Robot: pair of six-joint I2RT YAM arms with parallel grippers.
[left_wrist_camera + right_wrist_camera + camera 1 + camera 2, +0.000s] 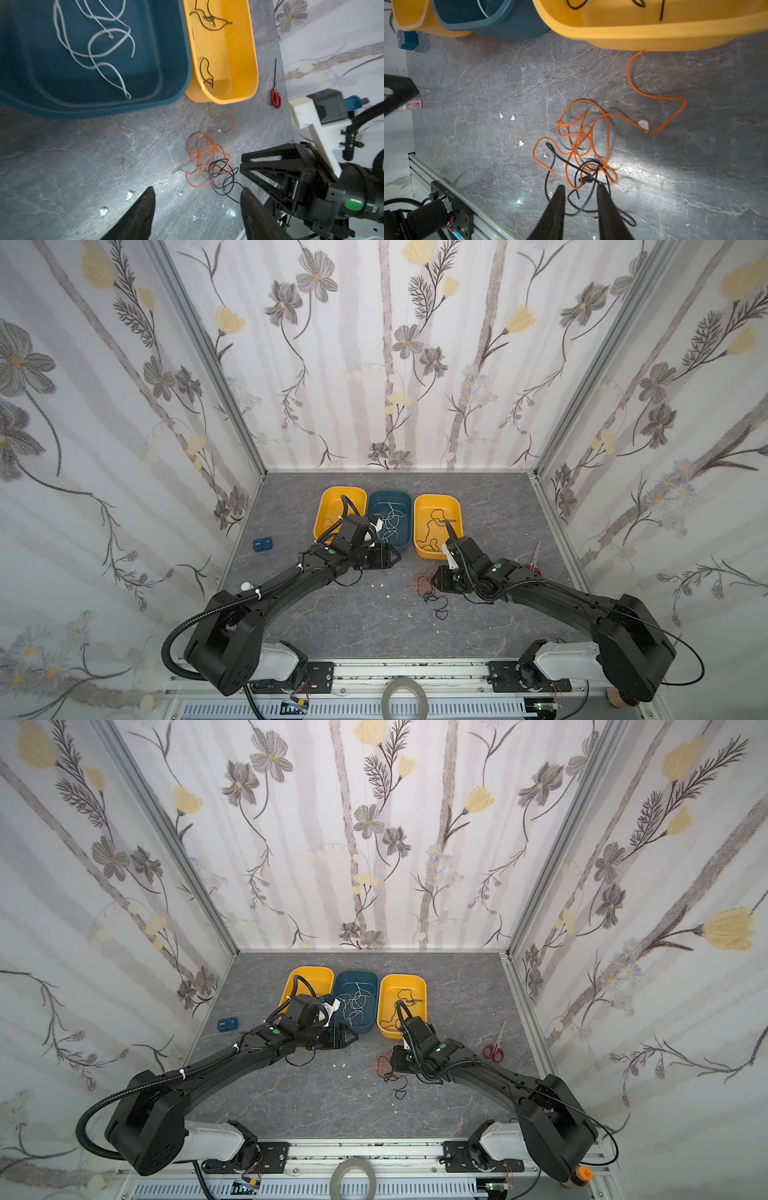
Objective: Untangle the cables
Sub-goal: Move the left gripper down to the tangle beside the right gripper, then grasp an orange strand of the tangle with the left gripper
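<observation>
A tangle of orange and black cables (426, 591) (388, 1071) lies on the grey table, in front of the right yellow tray (451, 506). My right gripper (580, 186) hovers low over the tangle's black knot (588, 179). Its jaws are partly open, with loose black loops on the table between the fingers and nothing pinched. My left gripper (197, 188) (392, 558) is wide open and empty, to the left of the tangle (207, 158). White cables (388, 518) (99, 45) lie in the blue tray (83, 112). Black cables (434, 526) (207, 18) lie in the right yellow tray.
A second yellow tray (332, 506) stands left of the blue one, partly behind my left arm. Red-handled scissors (534, 562) (276, 97) lie at the right wall. A small blue box (262, 545) sits at the left wall. White scraps (380, 585) dot the table middle.
</observation>
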